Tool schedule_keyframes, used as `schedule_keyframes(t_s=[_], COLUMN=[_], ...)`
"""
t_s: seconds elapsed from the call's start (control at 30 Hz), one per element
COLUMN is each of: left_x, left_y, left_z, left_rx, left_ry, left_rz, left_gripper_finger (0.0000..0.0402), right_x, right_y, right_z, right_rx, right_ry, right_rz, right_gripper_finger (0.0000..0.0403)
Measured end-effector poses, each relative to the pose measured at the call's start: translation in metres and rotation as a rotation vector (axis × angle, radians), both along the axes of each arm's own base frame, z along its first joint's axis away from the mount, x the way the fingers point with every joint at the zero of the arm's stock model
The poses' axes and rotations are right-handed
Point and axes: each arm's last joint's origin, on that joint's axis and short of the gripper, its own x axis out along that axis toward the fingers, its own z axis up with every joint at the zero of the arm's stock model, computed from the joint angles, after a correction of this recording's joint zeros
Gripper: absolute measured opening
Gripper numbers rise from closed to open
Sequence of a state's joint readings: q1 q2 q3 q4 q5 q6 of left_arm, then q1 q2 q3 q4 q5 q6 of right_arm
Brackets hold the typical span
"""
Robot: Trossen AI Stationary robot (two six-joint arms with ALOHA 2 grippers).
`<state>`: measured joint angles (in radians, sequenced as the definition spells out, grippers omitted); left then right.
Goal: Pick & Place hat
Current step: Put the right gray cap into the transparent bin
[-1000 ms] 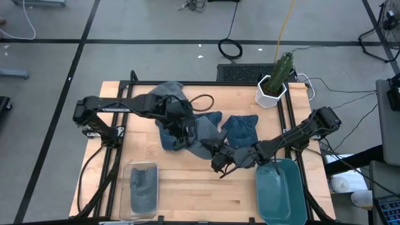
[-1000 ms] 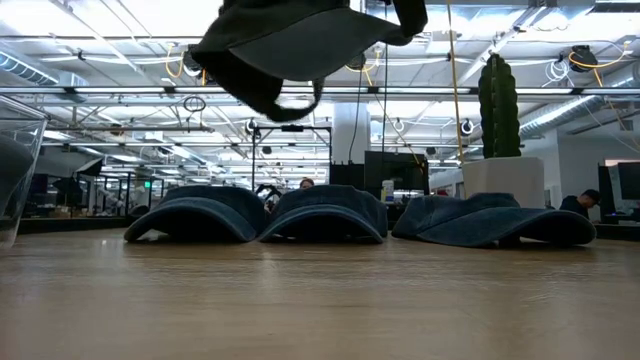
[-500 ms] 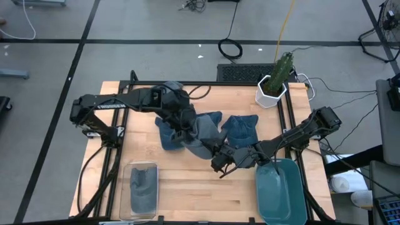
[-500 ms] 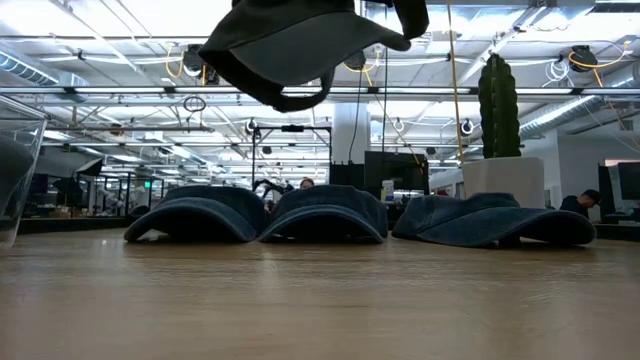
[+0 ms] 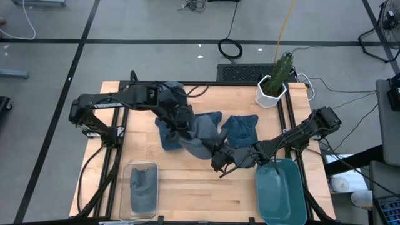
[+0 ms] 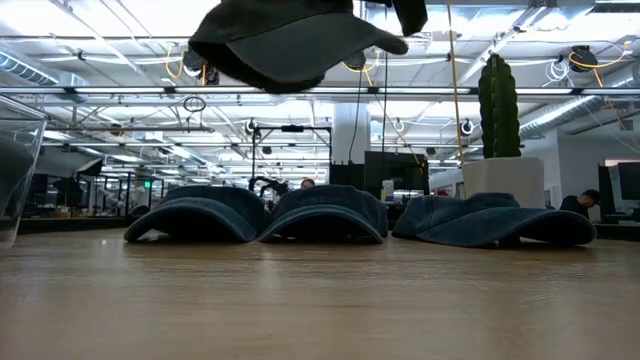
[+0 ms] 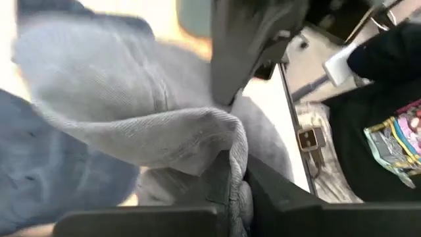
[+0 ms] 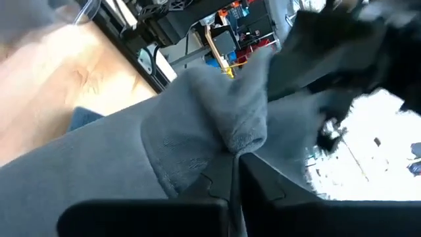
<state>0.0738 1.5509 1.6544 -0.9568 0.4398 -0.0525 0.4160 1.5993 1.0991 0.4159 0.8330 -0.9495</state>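
Observation:
A grey hat hangs in the air between my two grippers, high above the table in the low view. My left gripper is shut on the hat's left side. My right gripper is shut on its near right side. Three blue hats lie on the wooden table below, resting on their brims and rims. My left gripper pinches a folded edge of the grey hat's cloth between its two fingers, coming from the table's left. The hat is lifted clear of the table. My right gripper pinches a bunched fold of the hat's cloth between its two fingers, coming from the table's right. The hat spreads away from the fingers, clear of the table.
A clear bin with a grey hat in it stands at the near left. A teal bin stands at the near right, under my right arm. A potted cactus is at the far right corner.
My left gripper has risen a little and closed on the grey hat's left side. The hat's strap end, which hung down below the crown, has been drawn up. My right gripper has stayed in place with the hat.

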Motion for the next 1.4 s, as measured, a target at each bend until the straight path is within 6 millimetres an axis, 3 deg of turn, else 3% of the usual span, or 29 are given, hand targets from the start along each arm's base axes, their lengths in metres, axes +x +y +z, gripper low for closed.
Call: schedule_keyframes(t_s=[0.17, 0.37, 0.53, 0.67, 0.97, 1.1, 1.4], left_x=[-0.011, -0.025, -0.036, -0.040, -0.051, -0.064, -0.084], left_y=[-0.008, -0.014, -0.017, -0.022, -0.056, -0.073, -0.100], left_z=[0.036, 0.071, 0.075, 0.071, 0.068, 0.067, 0.071], left_rx=[0.110, 0.191, 0.253, 0.274, 0.369, 0.394, 0.321], left_ry=[-0.064, -0.131, -0.066, -0.005, 0.034, 0.085, 0.124], left_rz=[-0.015, 0.013, 0.064, 0.068, -0.023, -0.017, 0.053], left_gripper_finger=[0.0018, 0.0018, 0.0018, 0.0018, 0.0018, 0.0018, 0.0018], right_x=[0.001, 0.001, -0.006, -0.021, -0.064, -0.092, -0.164], right_y=[-0.002, -0.001, -0.005, -0.012, -0.031, -0.043, -0.073], right_z=[0.001, 0.001, 0.013, 0.025, 0.052, 0.049, 0.047], right_rx=[0.090, 0.190, 0.298, 0.386, 0.619, 0.633, 0.654], right_ry=[-0.047, -0.095, -0.172, -0.174, -0.072, -0.094, -0.405], right_rz=[-0.016, -0.030, -0.070, -0.104, 0.018, 0.022, 0.130], right_gripper_finger=[0.0046, 0.0143, 0.0225, 0.0267, 0.0293, 0.0289, 0.0290])
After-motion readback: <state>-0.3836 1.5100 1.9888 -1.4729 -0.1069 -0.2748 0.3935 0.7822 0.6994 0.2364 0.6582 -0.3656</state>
